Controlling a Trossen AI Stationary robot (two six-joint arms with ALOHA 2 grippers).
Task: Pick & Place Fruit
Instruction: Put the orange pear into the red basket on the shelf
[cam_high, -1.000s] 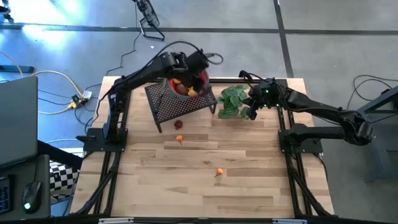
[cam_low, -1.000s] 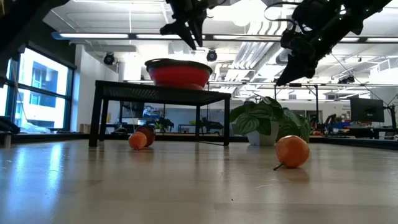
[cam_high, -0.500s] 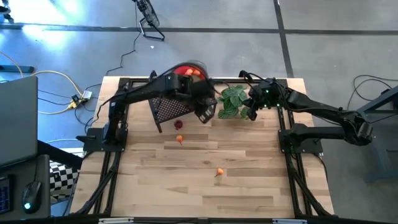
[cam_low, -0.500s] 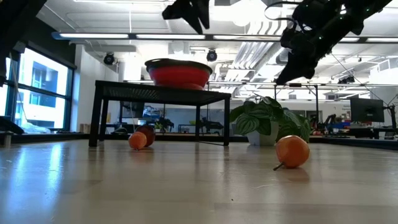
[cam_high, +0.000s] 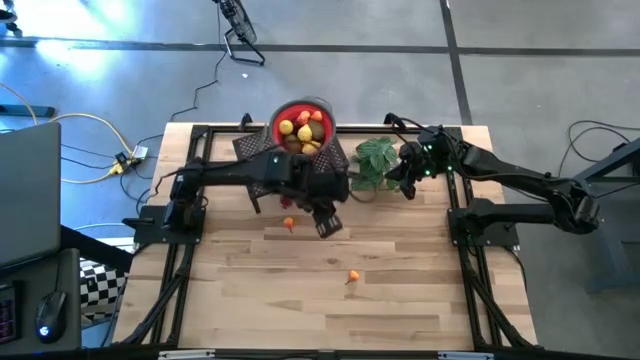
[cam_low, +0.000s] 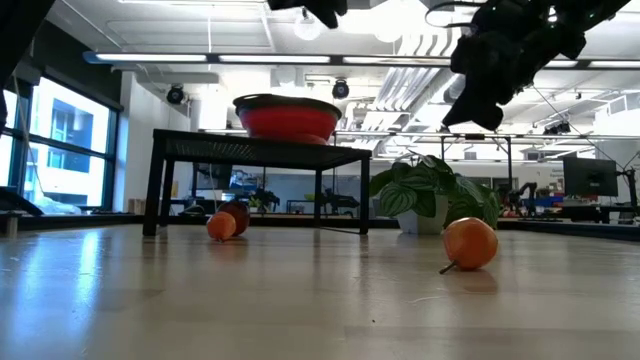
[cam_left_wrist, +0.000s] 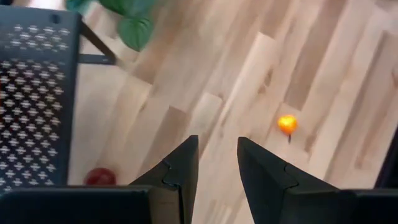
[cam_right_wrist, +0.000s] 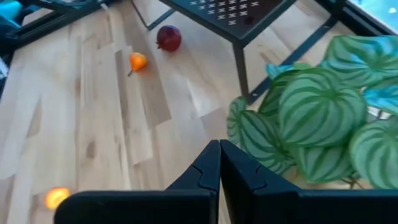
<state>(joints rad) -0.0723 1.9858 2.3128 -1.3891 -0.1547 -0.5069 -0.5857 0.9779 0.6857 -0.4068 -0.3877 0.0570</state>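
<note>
Most of the fruit (cam_high: 301, 129) is piled in the red bowl (cam_high: 279, 114) on the black mesh stand (cam_high: 262, 165) at the table's far side, but three pieces sit loose on the wood: a dark red one (cam_right_wrist: 168, 38) and a small orange one (cam_high: 289, 224) by the stand, another orange one (cam_high: 352, 277) mid-table. The left gripper (cam_high: 326, 224) hangs over the table (fingers slightly apart, holding nothing). The right gripper (cam_high: 407, 186) is by the leafy plant (cam_high: 372, 160), pinched together.
</note>
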